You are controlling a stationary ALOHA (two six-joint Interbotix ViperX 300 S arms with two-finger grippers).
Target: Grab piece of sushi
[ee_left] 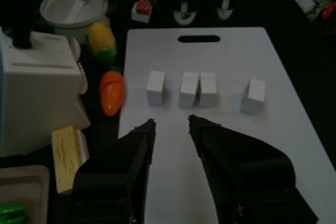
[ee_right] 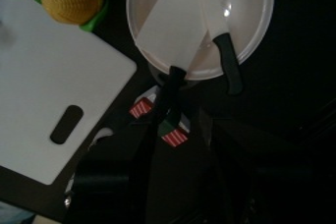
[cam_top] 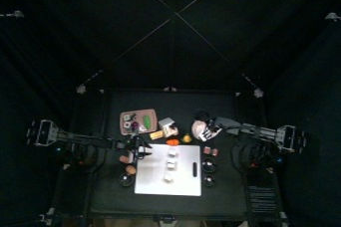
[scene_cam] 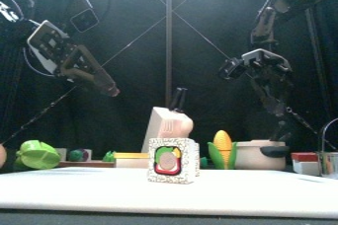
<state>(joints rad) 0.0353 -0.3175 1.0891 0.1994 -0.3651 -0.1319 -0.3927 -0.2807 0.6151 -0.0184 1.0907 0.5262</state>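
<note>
Several white sushi pieces (ee_left: 190, 88) stand in a row on a white cutting board (ee_left: 210, 159). In the top view they form a column (cam_top: 173, 161) on the board (cam_top: 158, 181). One piece (scene_cam: 173, 160) shows its coloured filling close up in the front view. My left gripper (ee_left: 171, 128) is open and empty, held above the board a little short of the row; in the top view it (cam_top: 144, 151) is at the board's left edge. My right gripper (ee_right: 202, 71) is open and empty over a white bowl (ee_right: 243, 2), at the board's far right corner (cam_top: 205, 130).
A white knife block, a corn cob (ee_left: 100, 41), an orange vegetable (ee_left: 112, 90) and the white bowl (ee_left: 73, 10) stand beside the board. Small red-and-white items (ee_right: 171, 135) lie by the board's handle end. A green item (scene_cam: 38, 154) is at the left.
</note>
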